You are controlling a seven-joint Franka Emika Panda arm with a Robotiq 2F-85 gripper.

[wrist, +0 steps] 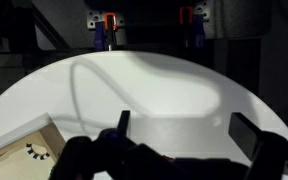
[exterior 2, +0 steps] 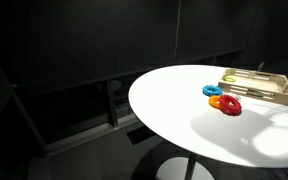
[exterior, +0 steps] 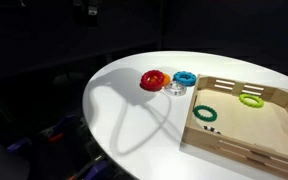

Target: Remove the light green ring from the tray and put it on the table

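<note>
The light green ring (exterior: pixel 251 100) lies inside the light wood tray (exterior: pixel 234 147), near its far wall; it also shows in an exterior view (exterior 2: pixel 229 78). A darker green ring (exterior: pixel 205 114) lies in the tray too, and its bumpy edge shows at the lower left of the wrist view (wrist: pixel 32 152). The tray stands on the round white table (exterior: pixel 124 100). In the wrist view my gripper (wrist: pixel 189 130) is open and empty above bare table top (wrist: pixel 154 80), beside the tray's corner (wrist: pixel 14 145). The light green ring is out of the wrist view.
A red ring (exterior: pixel 154 79) and a blue ring (exterior: pixel 184 78) lie on the table just outside the tray. An orange ring (exterior 2: pixel 216 101) lies with them. The table's round edge (exterior 2: pixel 144 110) drops off into a dark room.
</note>
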